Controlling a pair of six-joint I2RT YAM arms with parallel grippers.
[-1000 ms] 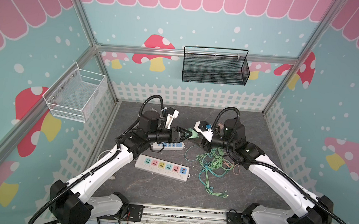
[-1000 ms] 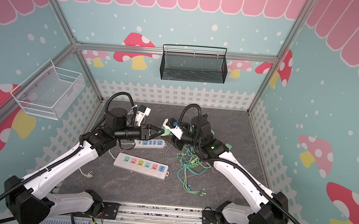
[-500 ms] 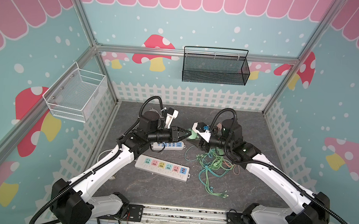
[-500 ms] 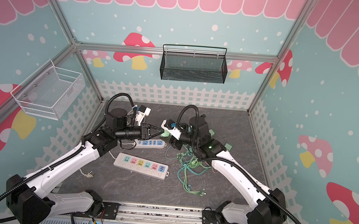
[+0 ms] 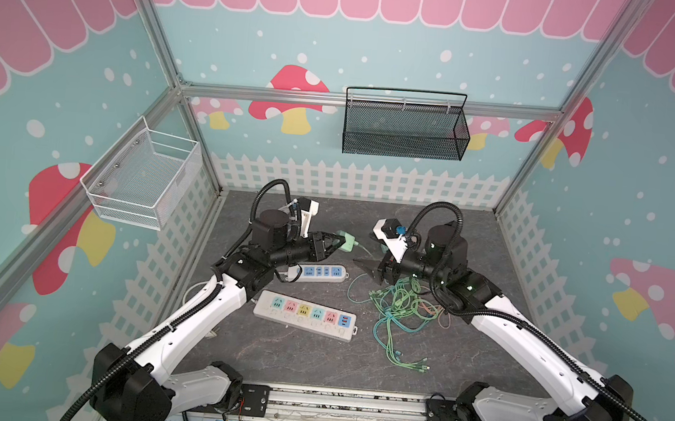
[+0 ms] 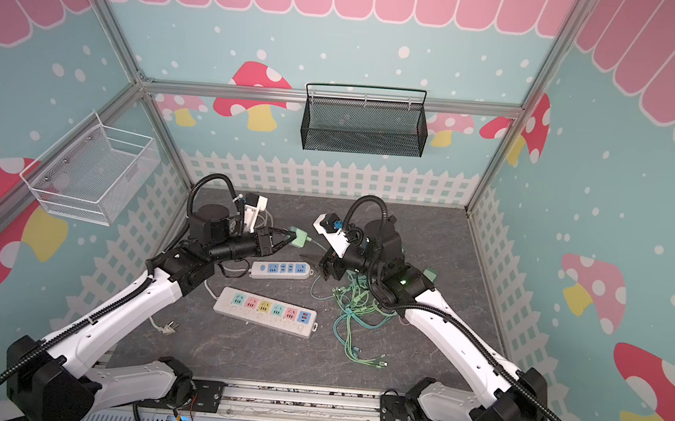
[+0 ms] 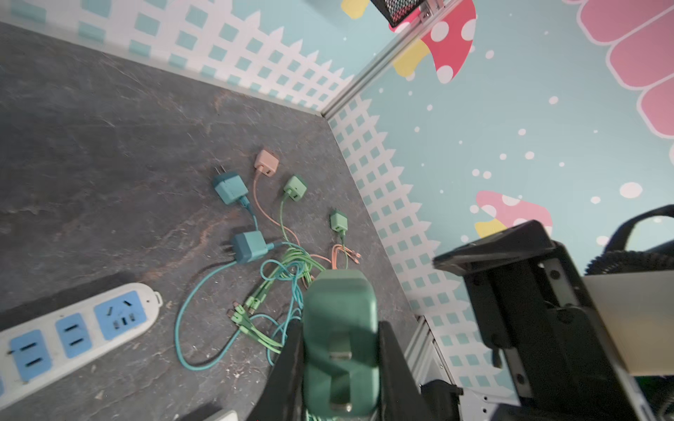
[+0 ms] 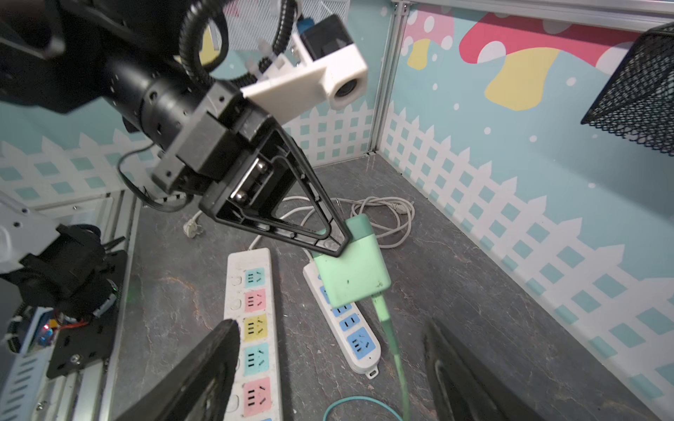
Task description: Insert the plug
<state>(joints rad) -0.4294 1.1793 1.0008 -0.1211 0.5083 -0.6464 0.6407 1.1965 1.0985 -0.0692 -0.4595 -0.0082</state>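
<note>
Right wrist view: pale-green square plug (image 8: pixel 352 273), green cable (image 8: pixel 386 320) trailing, tight in left hand (image 8: pixel 343 244); right hand (image 8: pixel 328 350) wide open

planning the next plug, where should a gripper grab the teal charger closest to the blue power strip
I'd pinch the teal charger across its two bare flanks, coming from above: it lies flat on the mat, prongs out one end, cable out the opposite end, leaving only those sides free.

Smooth matt green plastic plug (image 8: pixel 352 271)
</note>
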